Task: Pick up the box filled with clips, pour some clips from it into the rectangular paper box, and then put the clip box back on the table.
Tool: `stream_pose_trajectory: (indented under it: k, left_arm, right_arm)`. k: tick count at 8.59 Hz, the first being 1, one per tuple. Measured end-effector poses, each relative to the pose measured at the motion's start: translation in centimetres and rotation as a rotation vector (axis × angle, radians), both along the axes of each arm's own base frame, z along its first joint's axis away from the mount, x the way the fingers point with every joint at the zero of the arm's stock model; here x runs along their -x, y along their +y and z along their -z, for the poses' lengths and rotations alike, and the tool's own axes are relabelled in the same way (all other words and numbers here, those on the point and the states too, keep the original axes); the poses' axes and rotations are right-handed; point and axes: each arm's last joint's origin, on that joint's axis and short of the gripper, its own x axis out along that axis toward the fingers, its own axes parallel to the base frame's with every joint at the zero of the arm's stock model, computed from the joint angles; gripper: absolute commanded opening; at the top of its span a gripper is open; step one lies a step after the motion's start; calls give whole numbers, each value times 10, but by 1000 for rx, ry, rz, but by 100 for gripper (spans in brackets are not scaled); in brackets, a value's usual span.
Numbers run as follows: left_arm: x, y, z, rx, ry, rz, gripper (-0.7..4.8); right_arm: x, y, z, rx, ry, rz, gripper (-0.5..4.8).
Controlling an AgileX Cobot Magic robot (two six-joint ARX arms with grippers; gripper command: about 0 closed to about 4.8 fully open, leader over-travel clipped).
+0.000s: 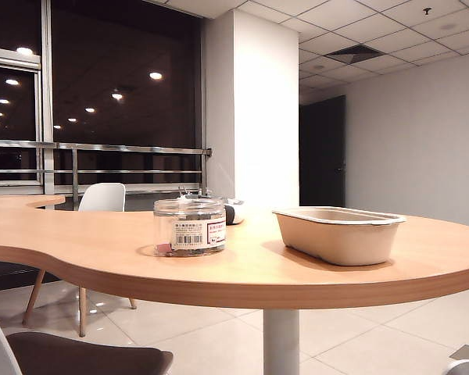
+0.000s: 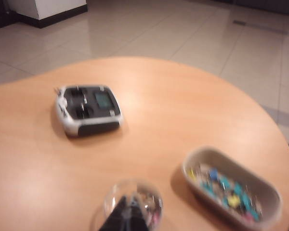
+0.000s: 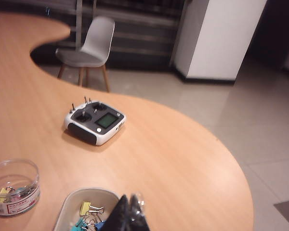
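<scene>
The box filled with clips, a clear round jar with a barcode label, stands upright on the table, left of the rectangular paper box. Neither arm shows in the exterior view. In the left wrist view my left gripper is shut and empty, high and back from the jar, only overlapping it. The beige tray's rim surrounds coloured clips. My right gripper is shut, holding nothing, high and back from the tray, where clips lie. A few clips remain in the jar.
A white and dark grey handheld device lies on the table beyond the jar and tray, also in the left wrist view as the device. A white chair stands behind the table's curved edge. A dark chair seat sits in front.
</scene>
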Motion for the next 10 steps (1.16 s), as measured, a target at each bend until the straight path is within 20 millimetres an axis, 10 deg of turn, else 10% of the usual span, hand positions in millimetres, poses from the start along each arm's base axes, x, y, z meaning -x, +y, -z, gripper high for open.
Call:
stream_pose_trajectory:
  k: [3,8,10]
  left_arm:
    - [58,30,69,-41,-78,74,-6]
    - [90,46,158,-9,-59,132,-6]
    - [99,58,158,48,-255,11,-6]
  right_arm:
    - [17,-7,80,-51,52,104,-5]
    - [22,-8,90,-228,140,127,-5]
    - [22,-8,90,-227,143,128,-5]
